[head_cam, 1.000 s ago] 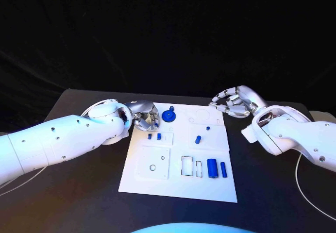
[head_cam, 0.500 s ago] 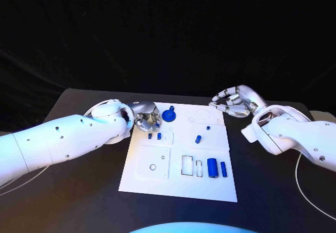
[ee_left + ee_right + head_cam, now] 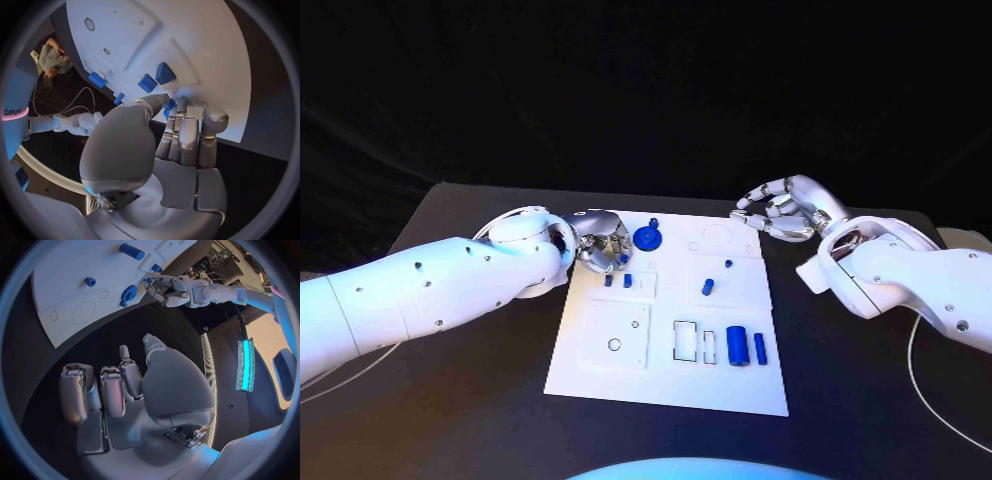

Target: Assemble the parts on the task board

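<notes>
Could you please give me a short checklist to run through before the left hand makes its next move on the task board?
1. Left hand at the board's far left corner, beside the round blue part: ok.
2. Left hand holding a part: cannot tell; its fingers are curled and a bit of blue shows at the fingertips.
3. Right hand off the task board, past its far right corner: ok.
4. Right hand holds nothing, fingers curled: ok.
5. Two blue cylinders lie unassembled near the board's near edge: not ok.
</notes>
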